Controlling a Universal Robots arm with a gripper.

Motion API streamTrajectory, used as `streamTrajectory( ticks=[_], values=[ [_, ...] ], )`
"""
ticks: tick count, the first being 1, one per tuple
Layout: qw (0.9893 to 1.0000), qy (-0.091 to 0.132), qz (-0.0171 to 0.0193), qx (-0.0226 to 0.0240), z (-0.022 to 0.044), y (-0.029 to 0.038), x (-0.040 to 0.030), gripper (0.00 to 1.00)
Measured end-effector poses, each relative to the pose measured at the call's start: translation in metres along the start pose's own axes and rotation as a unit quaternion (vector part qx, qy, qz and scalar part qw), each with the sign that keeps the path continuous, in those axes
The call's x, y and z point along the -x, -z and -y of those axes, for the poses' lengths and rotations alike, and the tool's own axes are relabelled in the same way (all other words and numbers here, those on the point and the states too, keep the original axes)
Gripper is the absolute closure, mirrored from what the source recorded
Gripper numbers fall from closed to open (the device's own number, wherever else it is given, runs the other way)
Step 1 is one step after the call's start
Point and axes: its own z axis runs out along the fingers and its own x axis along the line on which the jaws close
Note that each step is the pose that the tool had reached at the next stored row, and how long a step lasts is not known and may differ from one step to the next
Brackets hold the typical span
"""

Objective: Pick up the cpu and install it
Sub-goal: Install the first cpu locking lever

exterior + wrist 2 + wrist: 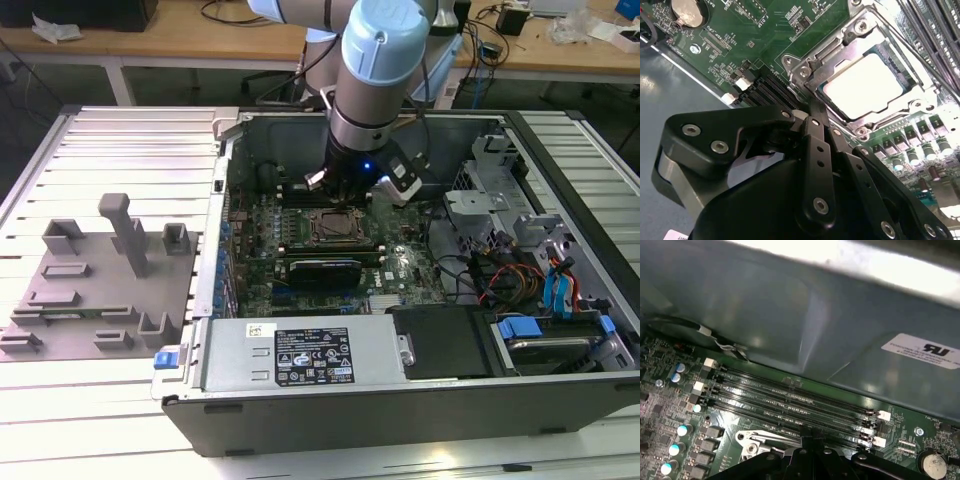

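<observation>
Inside socket frame, silvery square cpu, seated flat

The pale blue and silver robot arm is held upright, pointed downward. The black metal gripper is seen with its linkage fingers drawn together, nothing being held between them.

Harsh overhead glare on the cpu and case wall; soft, slightly blurred wrist views.
</observation>
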Motion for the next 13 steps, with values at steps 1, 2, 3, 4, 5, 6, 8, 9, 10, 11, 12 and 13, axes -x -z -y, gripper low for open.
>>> streamTrajectory(
  ticks=[1, 2, 3, 4, 5, 6, 8, 9, 10, 11, 12, 13],
  values=[
    [1.0, 0.003, -0.0006, 0.0001, 0.0006, -0.0002, 0.0004, 0.89],
    [1.0, 0.004, -0.0009, 0.0001, 0.0006, -0.0002, 0.0006, 0.89],
    [1.0, 0.004, -0.001, 0.0001, 0.0007, -0.0001, 0.0005, 0.89],
    [1.0, 0.004, -0.0011, 0.0001, 0.0007, -0.0001, 0.0005, 0.89],
    [1.0, 0.004, -0.0011, 0.0001, 0.0007, -0.0001, 0.0006, 0.89],
    [1.0, 0.004, -0.0011, 0.0001, 0.0007, -0.0001, 0.0006, 0.89],
    [1.0, 0.004, -0.0012, -0.0002, 0.0003, 0.002, 0.0006, 0.89],
    [1.0, 0.004, -0.0012, 0.0, -0.0001, 0.0036, 0.0007, 0.89],
    [1.0, 0.005, -0.0011, 0.0001, -0.0006, 0.0051, 0.0008, 0.89],
    [1.0, 0.005, -0.0011, 0.0001, -0.0012, 0.0076, 0.001, 0.89],
    [1.0, 0.005, -0.0011, 0.0002, -0.0022, 0.0113, 0.0012, 0.89],
    [1.0, 0.005, -0.0011, 0.0002, -0.0027, 0.0136, 0.0013, 0.89]
  ],
)
